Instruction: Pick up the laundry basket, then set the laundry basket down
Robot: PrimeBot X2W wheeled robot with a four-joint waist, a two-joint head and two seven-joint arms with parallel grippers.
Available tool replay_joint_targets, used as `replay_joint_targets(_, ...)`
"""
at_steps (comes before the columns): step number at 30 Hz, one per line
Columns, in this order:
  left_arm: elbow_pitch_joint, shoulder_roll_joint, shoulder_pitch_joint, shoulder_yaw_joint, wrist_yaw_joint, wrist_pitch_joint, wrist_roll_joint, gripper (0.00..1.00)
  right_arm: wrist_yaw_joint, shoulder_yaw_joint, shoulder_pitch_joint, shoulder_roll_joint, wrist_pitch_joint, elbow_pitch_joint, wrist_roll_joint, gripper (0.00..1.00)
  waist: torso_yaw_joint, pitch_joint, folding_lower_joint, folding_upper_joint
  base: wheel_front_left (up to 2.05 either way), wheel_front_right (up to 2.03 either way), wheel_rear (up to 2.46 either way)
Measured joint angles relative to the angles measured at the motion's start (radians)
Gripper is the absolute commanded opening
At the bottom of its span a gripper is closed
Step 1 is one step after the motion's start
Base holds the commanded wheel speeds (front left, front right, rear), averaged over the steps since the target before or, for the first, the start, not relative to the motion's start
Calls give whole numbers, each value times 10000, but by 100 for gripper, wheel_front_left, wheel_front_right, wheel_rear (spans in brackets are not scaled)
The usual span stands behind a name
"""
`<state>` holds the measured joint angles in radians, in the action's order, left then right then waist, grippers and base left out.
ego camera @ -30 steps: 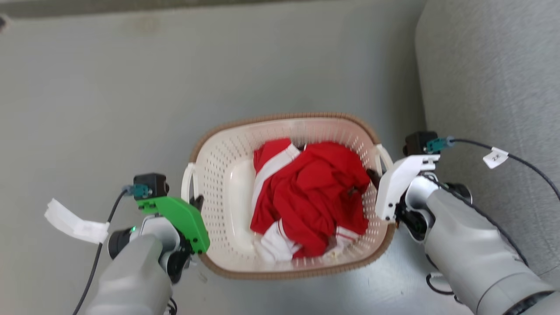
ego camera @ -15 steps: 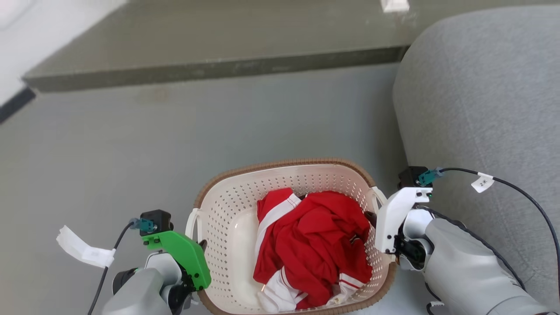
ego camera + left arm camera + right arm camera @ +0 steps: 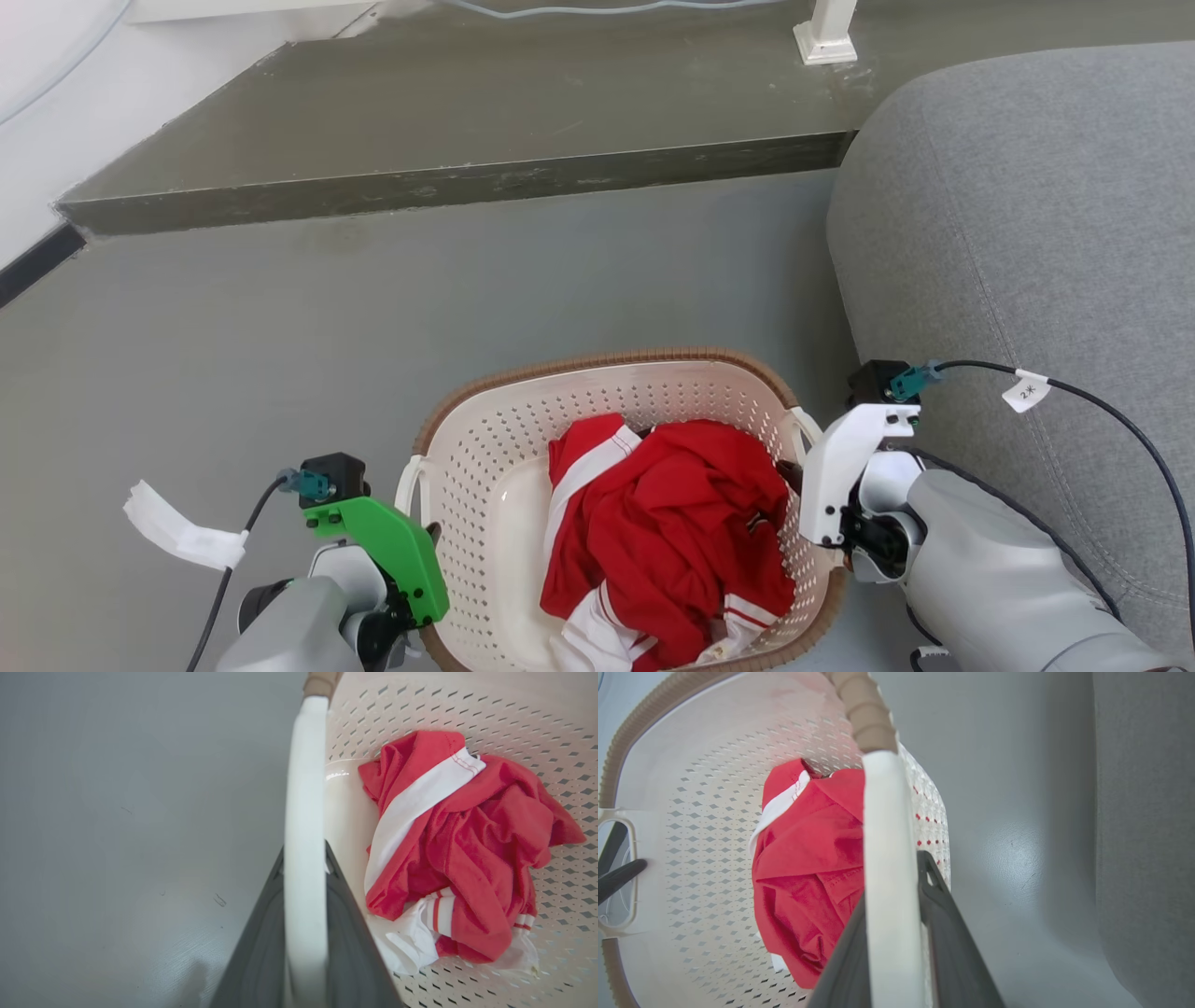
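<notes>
Head view: laundry basket long axis L-R, opening up.

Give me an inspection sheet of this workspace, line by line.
Surface: grey floor, smooth, faint scuffs.
Job's things: laundry basket upright, red and white garment bunched inside.
Clutter: nothing seen.
Grippers: left gripper shut on the left handle; right gripper shut on the right handle.
Cables: left-arm cable and right-arm cable, black, each with a white tag, away from the basket.
Surroundings: grey sofa close on the right; raised dark step ahead, white post foot on it.
</notes>
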<state>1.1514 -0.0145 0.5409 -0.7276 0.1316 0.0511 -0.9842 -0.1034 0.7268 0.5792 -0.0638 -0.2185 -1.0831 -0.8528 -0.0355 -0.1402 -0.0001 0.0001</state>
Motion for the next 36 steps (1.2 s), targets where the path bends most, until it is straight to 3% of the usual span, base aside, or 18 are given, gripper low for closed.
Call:
replay_joint_targets(23,56,0,23,-163,0,-10,-165,0,8,357,18,-23,69,-69,-288,0,-29,-133,0,0,0,0,0)
replay_joint_targets(36,81,-17,836,-119,0,-846,-157,0,8,278,733,-25,953,-69,-286,0,-66,-1326,0,0,0,0,0)
